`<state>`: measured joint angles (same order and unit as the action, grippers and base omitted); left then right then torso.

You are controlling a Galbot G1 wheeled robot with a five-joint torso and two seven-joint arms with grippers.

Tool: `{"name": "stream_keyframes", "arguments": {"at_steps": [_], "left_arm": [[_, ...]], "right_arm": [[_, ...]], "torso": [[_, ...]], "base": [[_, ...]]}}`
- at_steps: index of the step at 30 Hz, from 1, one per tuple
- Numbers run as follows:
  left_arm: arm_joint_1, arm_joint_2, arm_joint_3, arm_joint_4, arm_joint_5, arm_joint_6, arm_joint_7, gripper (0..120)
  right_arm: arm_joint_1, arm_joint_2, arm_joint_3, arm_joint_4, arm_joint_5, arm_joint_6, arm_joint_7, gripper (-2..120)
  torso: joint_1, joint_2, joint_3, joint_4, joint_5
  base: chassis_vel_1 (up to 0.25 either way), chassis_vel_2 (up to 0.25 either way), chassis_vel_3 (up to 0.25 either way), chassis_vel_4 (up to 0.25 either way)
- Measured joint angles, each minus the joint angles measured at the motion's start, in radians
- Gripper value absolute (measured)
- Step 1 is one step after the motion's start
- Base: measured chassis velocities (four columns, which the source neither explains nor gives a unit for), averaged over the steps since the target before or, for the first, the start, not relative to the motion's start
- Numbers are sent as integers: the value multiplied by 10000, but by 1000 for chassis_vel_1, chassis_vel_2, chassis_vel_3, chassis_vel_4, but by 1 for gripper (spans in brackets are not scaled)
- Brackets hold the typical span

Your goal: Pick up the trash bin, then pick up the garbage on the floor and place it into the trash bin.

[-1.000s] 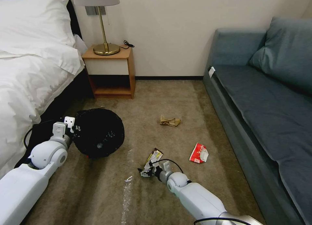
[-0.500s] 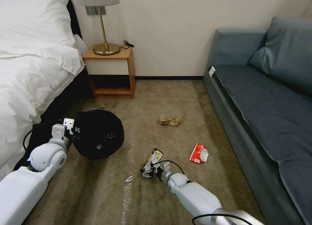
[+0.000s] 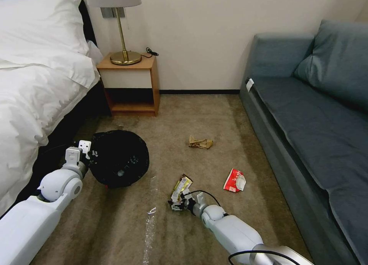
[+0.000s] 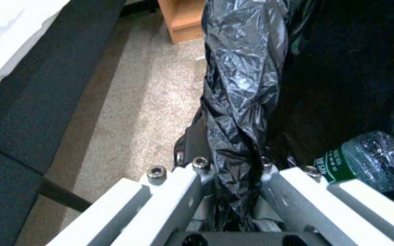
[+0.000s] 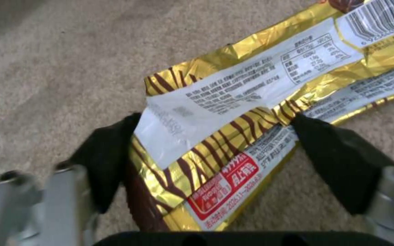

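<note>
A bedroom: bed, nightstand with lamp, sofa.

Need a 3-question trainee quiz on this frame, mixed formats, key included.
1. True or false: the left gripper has its jaws shut on the trash bin liner's rim.
2. Which piece lies between the right gripper jaws? A) crumpled brown paper B) gold snack wrapper C) red-and-white packet
3. Fill in: inside the bin lies a clear ___ with a green label.

Key: 1 true; 2 B; 3 bottle.
</note>
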<state>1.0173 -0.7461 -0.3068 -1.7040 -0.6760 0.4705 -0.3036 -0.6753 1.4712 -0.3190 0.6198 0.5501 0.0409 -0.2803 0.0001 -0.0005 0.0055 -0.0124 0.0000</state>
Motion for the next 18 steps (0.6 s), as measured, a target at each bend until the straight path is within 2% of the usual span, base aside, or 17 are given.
{"name": "stream_keyframes", "arguments": {"at_steps": [2,3,4,6,7,9,13,15,16,18], "left_arm": [[-2,0,3,2,0,-3,1,1],[-13,5,14,7,-3,-9,10,1],[-13,5,14,7,-3,-9,10,1],[-44,0,14,16,-17,-25,13,1],[-44,0,14,16,-17,-25,13,1],[-46,-20,17,29,-20,-35,21,1],[-39,-36,16,49,-14,-44,30,1],[-26,-65,16,90,7,-71,51,1],[-26,-65,16,90,7,-71,51,1],[-59,-87,34,106,11,-73,52,1]], "right_arm": [[0,2,-3,-4,1,4,-6,77],[14,4,-24,-20,8,19,-34,67],[14,4,-24,-20,8,19,-34,67],[74,30,-52,-82,36,18,-58,57],[74,30,-52,-82,36,18,-58,57],[132,66,-66,-180,50,23,-127,45],[155,75,-72,-221,63,27,-162,39],[163,74,-78,-236,83,26,-216,24],[163,74,-78,-236,83,26,-216,24],[160,68,-77,-236,88,23,-241,14]], "torso": [[0,0,0,0,0],[0,0,0,1,0],[0,0,0,1,0],[0,0,1,2,0],[0,0,1,2,0],[0,-1,1,2,0],[0,-1,1,3,0],[0,-1,1,3,0],[0,-1,1,3,0],[0,-1,1,4,1]], "base": [[0,0,0,0],[0,0,0,0],[0,0,0,0],[0,0,0,0],[0,0,0,0],[0,0,0,0],[0,0,0,0],[0,0,0,0],[0,0,0,0],[0,0,0,0]]}}
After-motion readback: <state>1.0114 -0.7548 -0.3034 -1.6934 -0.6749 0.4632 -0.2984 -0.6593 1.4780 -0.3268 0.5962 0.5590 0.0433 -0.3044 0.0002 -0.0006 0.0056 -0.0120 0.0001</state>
